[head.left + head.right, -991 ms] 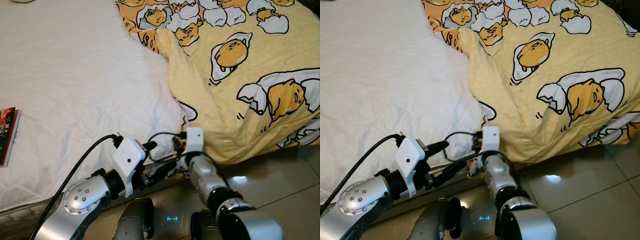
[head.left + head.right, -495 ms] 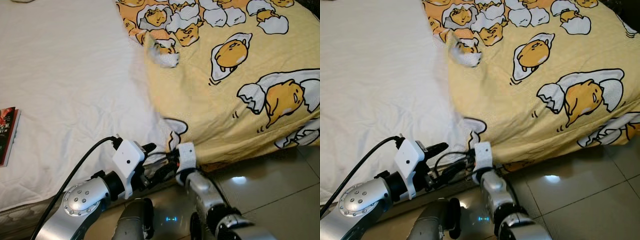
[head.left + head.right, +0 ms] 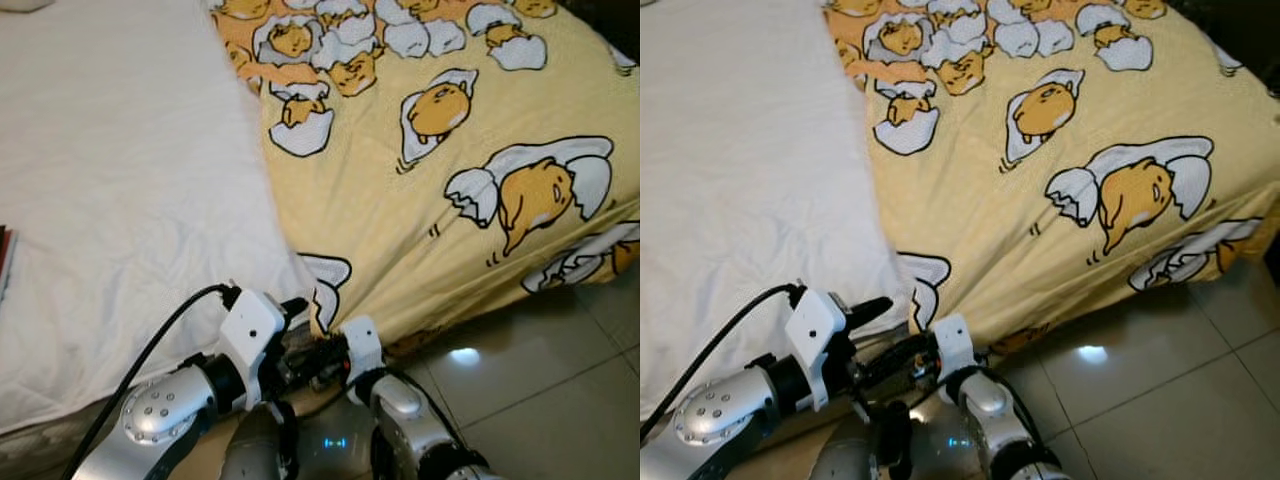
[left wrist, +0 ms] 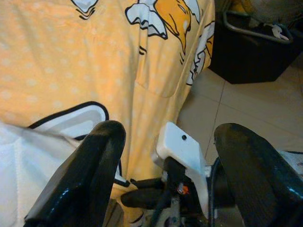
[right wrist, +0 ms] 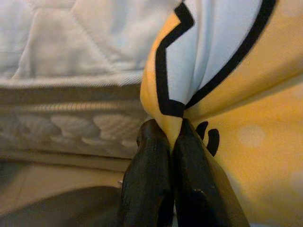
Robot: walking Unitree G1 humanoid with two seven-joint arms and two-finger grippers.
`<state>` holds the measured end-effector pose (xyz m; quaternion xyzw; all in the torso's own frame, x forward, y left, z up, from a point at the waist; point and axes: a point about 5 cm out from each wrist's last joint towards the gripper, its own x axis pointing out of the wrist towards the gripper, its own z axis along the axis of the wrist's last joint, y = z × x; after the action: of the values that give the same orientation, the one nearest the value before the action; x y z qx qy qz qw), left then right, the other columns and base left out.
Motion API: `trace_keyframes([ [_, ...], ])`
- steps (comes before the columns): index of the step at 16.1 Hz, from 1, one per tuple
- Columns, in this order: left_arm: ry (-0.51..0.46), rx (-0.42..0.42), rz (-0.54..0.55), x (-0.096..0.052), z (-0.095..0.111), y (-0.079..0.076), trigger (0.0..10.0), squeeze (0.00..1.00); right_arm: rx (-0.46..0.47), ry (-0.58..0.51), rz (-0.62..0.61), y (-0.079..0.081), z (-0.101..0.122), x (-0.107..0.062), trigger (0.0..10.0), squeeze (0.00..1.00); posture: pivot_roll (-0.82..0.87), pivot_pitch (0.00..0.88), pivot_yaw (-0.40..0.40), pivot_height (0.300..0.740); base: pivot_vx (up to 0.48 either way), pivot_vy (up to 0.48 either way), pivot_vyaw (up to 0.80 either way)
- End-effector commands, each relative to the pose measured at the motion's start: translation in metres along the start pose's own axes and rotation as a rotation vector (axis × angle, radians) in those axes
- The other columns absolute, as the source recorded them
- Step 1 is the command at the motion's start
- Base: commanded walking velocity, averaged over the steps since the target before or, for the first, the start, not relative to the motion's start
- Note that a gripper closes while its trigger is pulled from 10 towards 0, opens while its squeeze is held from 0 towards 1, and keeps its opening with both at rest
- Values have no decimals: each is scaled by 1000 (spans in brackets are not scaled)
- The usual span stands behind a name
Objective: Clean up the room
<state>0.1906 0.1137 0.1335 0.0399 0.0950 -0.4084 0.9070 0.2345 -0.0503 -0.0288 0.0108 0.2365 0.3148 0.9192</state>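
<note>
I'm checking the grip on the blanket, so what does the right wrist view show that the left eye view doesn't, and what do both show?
Right wrist view: the right claw shut on a pinched fold of the yellow blanket, and the mattress's quilted side.

Left eye view: the blanket spread over the bed, the floor tiles, and the left claw beside the right one.

Both: the blanket's edge against the white sheet.

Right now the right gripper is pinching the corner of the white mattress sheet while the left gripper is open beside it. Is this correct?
Not quite. The right gripper is shut on the corner of the yellow blanket, not the white mattress sheet; the right wrist view shows its fingers closed on the yellow fabric. The left gripper is indeed open beside it.
</note>
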Motion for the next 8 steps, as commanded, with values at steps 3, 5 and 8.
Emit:
trace_keyframes([
  [3, -4, -6, -7, -2, 0, -4, 10000, 0, -51, 196, 169, 31, -47, -16, 0, 0, 200, 231, 56, 706, 0, 0, 0],
  [5, -2, -6, -10, 0, 0, -4, 10000, 0, -79, 254, 135, 25, -63, -27, 0, 0, 195, 227, 56, 706, 0, 0, 0],
  [8, -3, 0, -9, 1, 0, -2, 10000, 0, -85, 287, 160, 32, -71, -31, 0, 0, 198, 219, 54, 706, 0, 0, 0],
])
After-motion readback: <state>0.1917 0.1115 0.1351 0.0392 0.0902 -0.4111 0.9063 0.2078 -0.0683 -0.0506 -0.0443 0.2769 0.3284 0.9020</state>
